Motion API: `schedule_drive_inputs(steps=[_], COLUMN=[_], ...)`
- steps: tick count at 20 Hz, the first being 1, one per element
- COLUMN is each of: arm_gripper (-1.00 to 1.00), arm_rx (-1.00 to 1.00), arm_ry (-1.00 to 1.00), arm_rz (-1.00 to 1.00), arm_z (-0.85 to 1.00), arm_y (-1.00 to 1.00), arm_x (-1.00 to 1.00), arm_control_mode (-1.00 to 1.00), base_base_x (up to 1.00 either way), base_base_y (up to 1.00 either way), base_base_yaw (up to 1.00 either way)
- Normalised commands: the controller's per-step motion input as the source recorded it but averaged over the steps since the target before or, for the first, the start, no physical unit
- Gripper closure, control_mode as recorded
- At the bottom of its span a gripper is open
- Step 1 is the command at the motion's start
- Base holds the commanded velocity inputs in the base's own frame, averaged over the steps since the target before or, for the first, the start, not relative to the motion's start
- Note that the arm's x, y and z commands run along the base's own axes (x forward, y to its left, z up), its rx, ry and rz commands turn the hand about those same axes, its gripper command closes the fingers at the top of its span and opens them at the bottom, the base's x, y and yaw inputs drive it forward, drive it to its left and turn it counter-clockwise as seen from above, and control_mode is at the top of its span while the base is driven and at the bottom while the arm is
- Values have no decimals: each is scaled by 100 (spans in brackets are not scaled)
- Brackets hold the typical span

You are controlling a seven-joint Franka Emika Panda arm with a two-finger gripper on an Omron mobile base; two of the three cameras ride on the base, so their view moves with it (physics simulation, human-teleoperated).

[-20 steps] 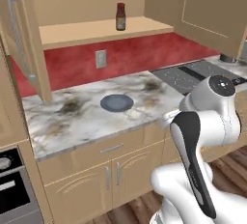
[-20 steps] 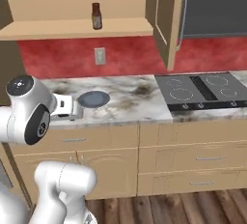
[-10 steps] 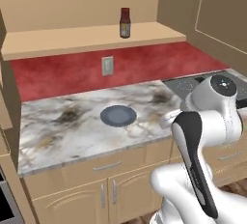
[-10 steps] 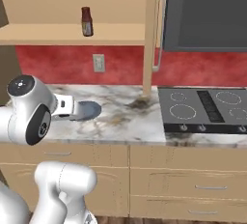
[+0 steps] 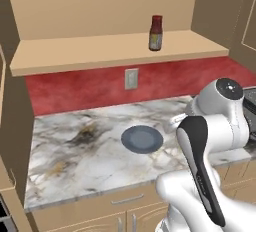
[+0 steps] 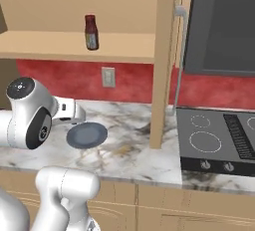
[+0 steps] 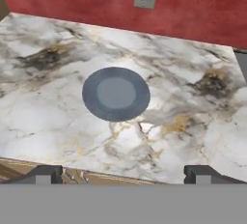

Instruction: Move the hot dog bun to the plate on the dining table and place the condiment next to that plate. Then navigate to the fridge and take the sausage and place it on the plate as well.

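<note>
The condiment (image 5: 156,33) (image 6: 90,32), a dark-red bottle with a dark cap and a pale label, stands upright on the wooden shelf (image 5: 90,52) above the wall counter. My gripper (image 7: 123,175) hovers open over the counter's front edge, with nothing between its fingertips (image 7: 46,174). It is well below the bottle. The hot dog bun, the plate, the dining table, the fridge and the sausage are out of view.
A small dark blue-grey plate (image 5: 142,139) (image 6: 87,135) (image 7: 116,93) lies on the veined marble counter (image 5: 75,161). A black cooktop (image 6: 219,140) sits to the right, past an open cupboard door. A dark appliance (image 6: 224,21) hangs above it. A wall outlet (image 5: 131,78) is on the red backsplash.
The whole picture has shifted and grown: the base has driven closer to the counter. The open cupboard door at the left has left the frame. The gripper stays open.
</note>
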Motion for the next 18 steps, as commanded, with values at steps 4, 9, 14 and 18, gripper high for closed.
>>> schedule_drive_inputs(steps=[4,9,14,18], arm_gripper=[-100,-100,-100,-100], arm_rx=[0,0,3,3], arm_ry=[0,0,-17,-23], arm_rz=[0,0,0,0], arm_z=[0,0,24,54], arm_y=[0,0,0,-3], arm_x=[0,0,33,49], arm_control_mode=[100,100,-100,-100], base_base_x=[49,76,27,0], base_base_y=[-1,0,0,0], base_base_yaw=[9,1,0,0])
